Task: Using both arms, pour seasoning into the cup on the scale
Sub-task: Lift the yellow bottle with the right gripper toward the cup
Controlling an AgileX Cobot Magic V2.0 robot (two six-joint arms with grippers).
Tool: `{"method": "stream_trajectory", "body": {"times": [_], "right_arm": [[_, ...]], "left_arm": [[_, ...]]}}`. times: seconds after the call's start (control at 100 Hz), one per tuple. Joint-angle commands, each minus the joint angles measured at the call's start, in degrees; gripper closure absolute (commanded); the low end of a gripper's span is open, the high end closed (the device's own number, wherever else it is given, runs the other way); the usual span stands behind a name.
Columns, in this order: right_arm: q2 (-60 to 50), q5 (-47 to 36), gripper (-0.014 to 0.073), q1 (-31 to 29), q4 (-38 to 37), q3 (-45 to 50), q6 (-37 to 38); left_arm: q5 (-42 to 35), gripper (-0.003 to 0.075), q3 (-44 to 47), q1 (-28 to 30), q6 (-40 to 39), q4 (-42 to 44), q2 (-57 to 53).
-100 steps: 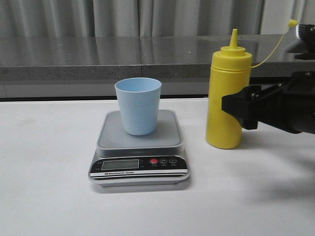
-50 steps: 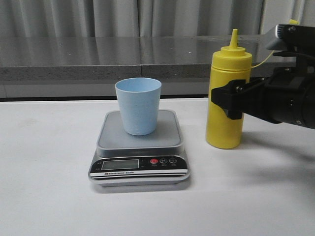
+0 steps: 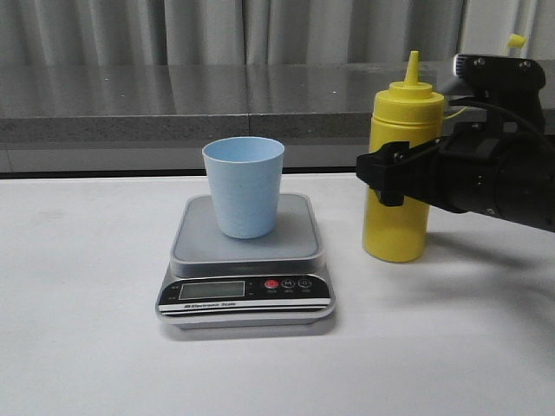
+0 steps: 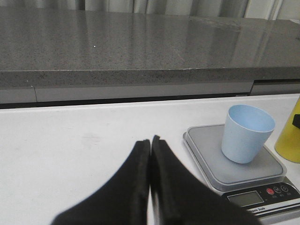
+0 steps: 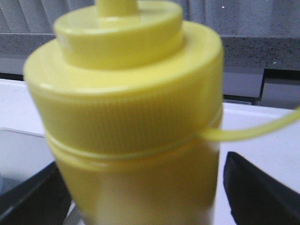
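Our right gripper (image 3: 381,178) straddles the upright seasoning bottle (image 3: 399,227), jaws apart; left gripper (image 4: 150,143) closed, idle; blue cup (image 3: 244,186) awaits pouring.

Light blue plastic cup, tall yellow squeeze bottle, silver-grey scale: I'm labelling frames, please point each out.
Light blue plastic cup (image 3: 244,195): front view, outer wall.
Tall yellow squeeze bottle (image 3: 395,230): front view, lower body.
Silver-grey scale (image 3: 245,300): front view, black front strip.

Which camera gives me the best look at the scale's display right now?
The front view: the scale faces the camera squarely, with its LCD, red and black buttons and the cup on the platform all unobstructed. The left wrist view catches the scale obliquely at the frame edge, display wholly in view. The right wrist view is filled by the seasoning bottle; no display shows.
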Motion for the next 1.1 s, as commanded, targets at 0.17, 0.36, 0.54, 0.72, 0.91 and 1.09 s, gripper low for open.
{"method": "stream_trajectory", "body": {"times": [0.17,0.36,0.54,0.72,0.91,1.09], "right_arm": [[-1.4,-6.3,0.0076,0.2,-0.1,-1.4,-0.5],[-1.4,-7.9,0.0312,0.2,-0.4,-1.4,-0.5],[-2.5,-9.4,0.0337,0.2,-2.6,-1.4,-0.5],[-5.1,-6.9,0.0337,0.2,-7.1,-2.6,-2.9],[-10.4,5.8,0.0337,0.2,-13.0,-6.6,-9.6],[-14.8,22.2,0.0337,0.2,-19.1,-12.2,-14.6]], "left_arm": [[-4.3,0.0740,-1.6,0.0,0.0,-0.6,0.4],[-4.3,0.0740,-1.6,0.0,0.0,-0.6,0.4],[-4.3,0.0740,-1.6,0.0,0.0,-0.6,0.4],[-4.3,0.0740,-1.6,0.0,0.0,-0.6,0.4],[-4.3,0.0740,-1.6,0.0,0.0,-0.6,0.4],[-4.3,0.0740,-1.6,0.0,0.0,-0.6,0.4]]}}
